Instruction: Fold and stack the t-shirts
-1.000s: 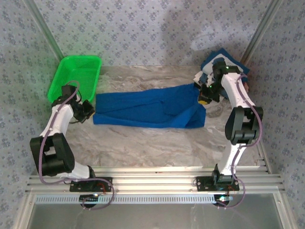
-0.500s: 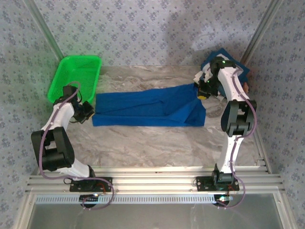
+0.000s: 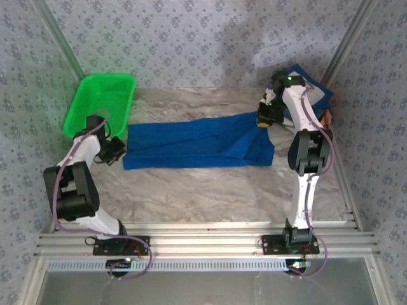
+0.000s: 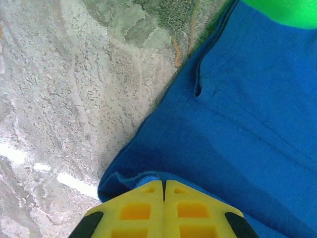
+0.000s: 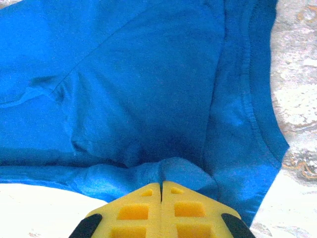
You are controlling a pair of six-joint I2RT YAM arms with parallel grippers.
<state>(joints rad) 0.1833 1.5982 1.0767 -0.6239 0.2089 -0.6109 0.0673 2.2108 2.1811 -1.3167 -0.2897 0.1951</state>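
Royal-blue cloth t-shirt (image 3: pixel 191 143) is lying stretched into a long band across the middle of the grey marbled tabletop (image 3: pixel 203 190), running from left to right between your two arms. You are holding it at both ends.

Your left gripper (image 3: pixel 119 150) is sitting at the band's left end, just beside the near corner of the bright green plastic mesh basket (image 3: pixel 81 108). In the left wrist view its yellow fingers (image 4: pixel 133 210) are pressing together with no gap. A rolled edge of blue cloth is bunching at their tips, so this gripper is pinching the shirt.

Your right gripper (image 3: pixel 264 119) is reaching to the far right end. In the right wrist view its yellow fingers (image 5: pixel 188 208) are likewise meeting flat, with a puckered fold of the royal-blue cloth t-shirt gathering between their tips. A stitched hem is curving down the right side of that view.

The shirt's right end is lying doubled over and is spreading wider than its left end. A pile of navy and white tees (image 3: pixel 315 90) is resting in the far right corner, behind your right arm. You cannot tell whether the shirt is touching the basket.
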